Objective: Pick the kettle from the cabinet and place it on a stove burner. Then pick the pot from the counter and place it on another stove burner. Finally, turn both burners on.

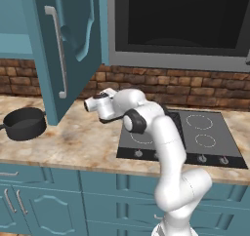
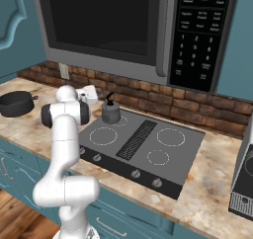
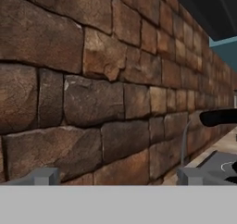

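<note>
claw (image 3: 115,174): jaws wide apart, holding nothing, facing brick wall (image 3: 92,79) | kettle (image 2: 110,112): upright on rear-left burner (image 2: 117,120), handle on top | pot (image 1: 24,123): on surface (image 1: 78,137), left of cooktop (image 2: 143,144)

Kettle (image 2: 110,111) on the cooktop's (image 2: 143,149) back-left burner — pot (image 2: 16,103) on the counter (image 2: 20,122), left.

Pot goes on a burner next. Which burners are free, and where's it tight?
Free: the front left burner, the back right burner and the front right burner. The kettle takes the back left ring, with the open tool close beside it. The pot sits on the counter, left.
</note>
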